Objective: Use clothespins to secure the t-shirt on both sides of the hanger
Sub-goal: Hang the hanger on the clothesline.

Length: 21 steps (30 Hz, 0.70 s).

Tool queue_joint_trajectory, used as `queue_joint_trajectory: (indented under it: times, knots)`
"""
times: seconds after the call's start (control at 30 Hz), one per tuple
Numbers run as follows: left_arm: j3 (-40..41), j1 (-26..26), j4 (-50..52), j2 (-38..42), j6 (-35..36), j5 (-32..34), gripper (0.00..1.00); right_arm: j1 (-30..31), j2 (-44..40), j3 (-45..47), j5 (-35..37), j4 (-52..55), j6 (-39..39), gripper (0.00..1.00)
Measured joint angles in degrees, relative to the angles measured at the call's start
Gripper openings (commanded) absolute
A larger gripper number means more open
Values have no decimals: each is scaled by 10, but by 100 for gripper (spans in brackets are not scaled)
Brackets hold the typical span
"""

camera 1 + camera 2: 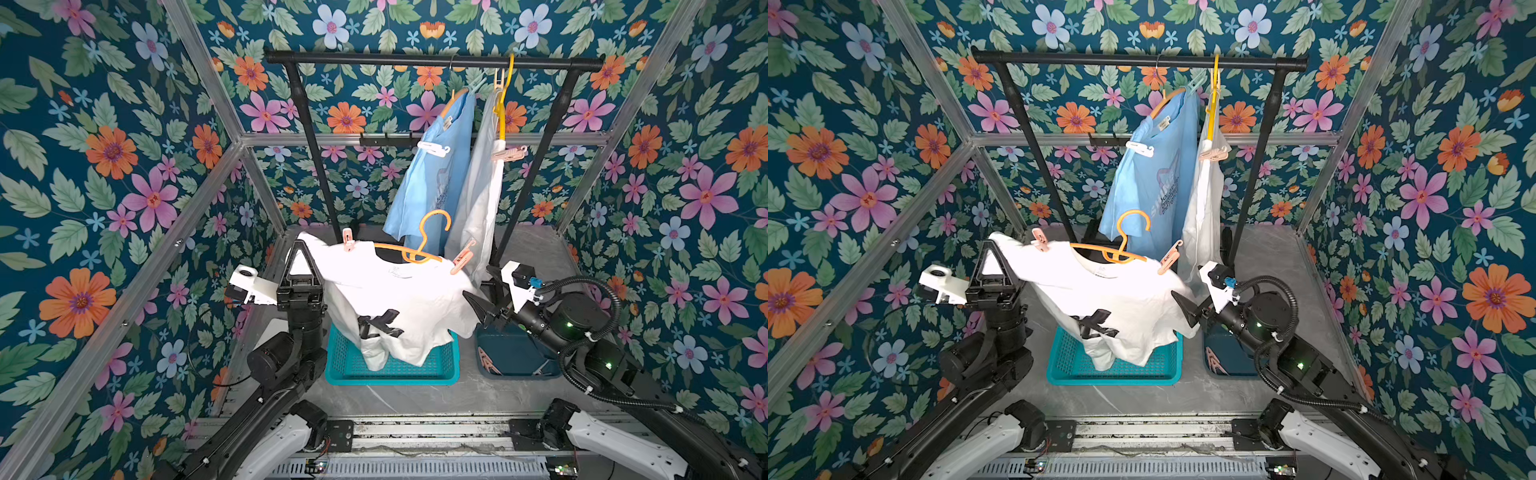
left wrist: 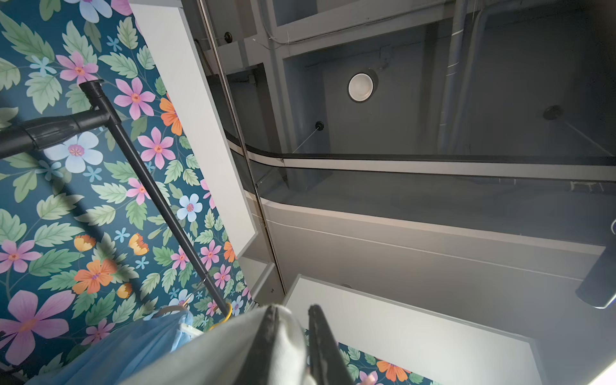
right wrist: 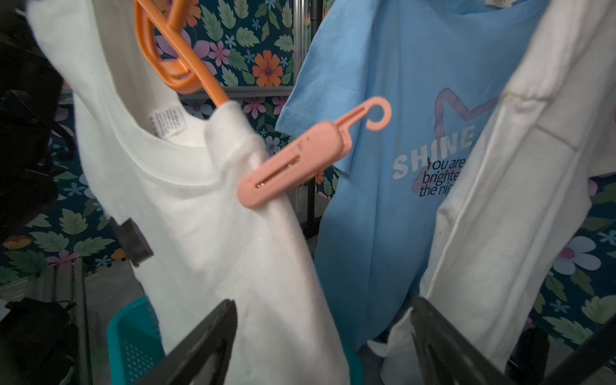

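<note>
Both pink pegs are on the white t-shirt (image 1: 399, 291): the left clothespin (image 1: 348, 242) sits on one shoulder and the right clothespin (image 1: 461, 258) on the other, either side of the orange hanger (image 1: 415, 254). The shirt hangs in the air over the teal basket (image 1: 390, 379) on the tabletop (image 1: 415, 399). The left hand (image 2: 295, 330) is clenched on the shirt's sleeve end, and the right hand (image 3: 320, 340) is spread wide with nothing in it, just below the right clothespin by the shirt's edge.
</note>
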<state>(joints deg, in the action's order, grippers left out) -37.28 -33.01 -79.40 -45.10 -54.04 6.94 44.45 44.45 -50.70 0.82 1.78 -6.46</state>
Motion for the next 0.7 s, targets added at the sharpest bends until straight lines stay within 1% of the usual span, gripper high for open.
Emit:
queue_joint_trajectory:
  times: [0.03, 0.2, 0.33, 0.63, 0.7]
  knots:
    - [0, 0, 2, 3, 1, 0, 0, 0, 5, 5, 11, -4, -5, 63]
    - [3, 0, 4, 16, 2, 6, 0, 0, 38, -4, 26, -24, -27, 63]
    - [7, 0, 3, 19, 3, 6, 0, 0, 55, -6, 25, -37, -27, 62]
    - [9, 0, 3, 12, 3, 4, 0, 4, 73, -16, -38, -106, 23, 58]
    - [9, 0, 2, 12, 3, 3, 0, 9, 85, -22, -39, -110, 28, 53]
